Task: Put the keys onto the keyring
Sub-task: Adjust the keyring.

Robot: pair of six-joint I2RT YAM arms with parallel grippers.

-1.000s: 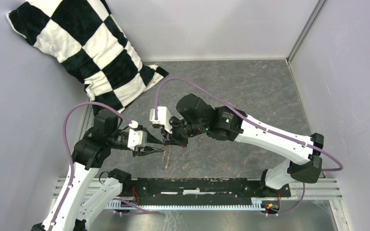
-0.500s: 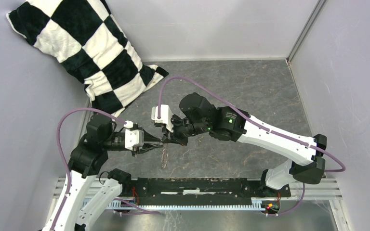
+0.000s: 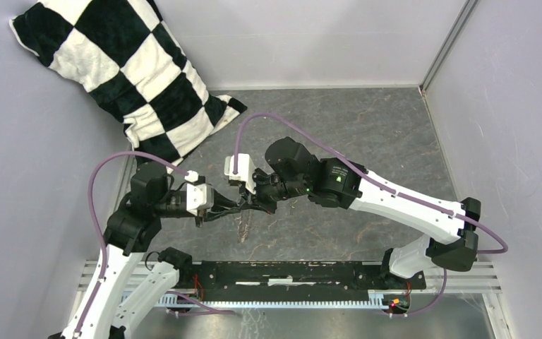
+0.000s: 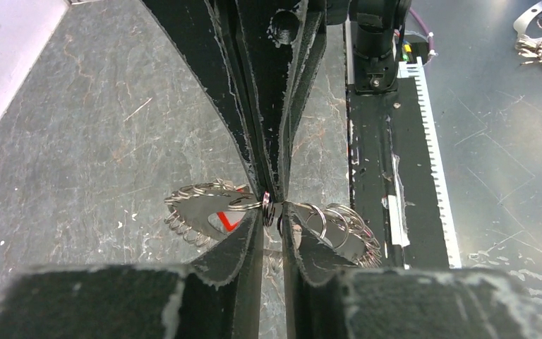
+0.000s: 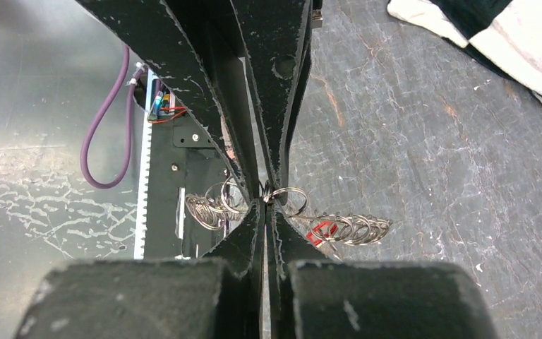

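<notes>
your right gripper (image 5: 264,205) pinches the keyring (image 5: 346,229), left gripper (image 4: 274,215) nearly closed beside it, grip unclear; key unseen, threading still to do.

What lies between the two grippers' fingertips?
Between left gripper and right gripper: one link of the chain of small silver metal rings; both wrist views show it.

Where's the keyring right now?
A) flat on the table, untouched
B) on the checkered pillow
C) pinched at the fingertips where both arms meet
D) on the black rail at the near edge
C: the keyring is at the meeting point of the arms. The right gripper has its fingers shut on one ring, the left gripper closes in on the same spot, and the chain droops to either side.
</notes>
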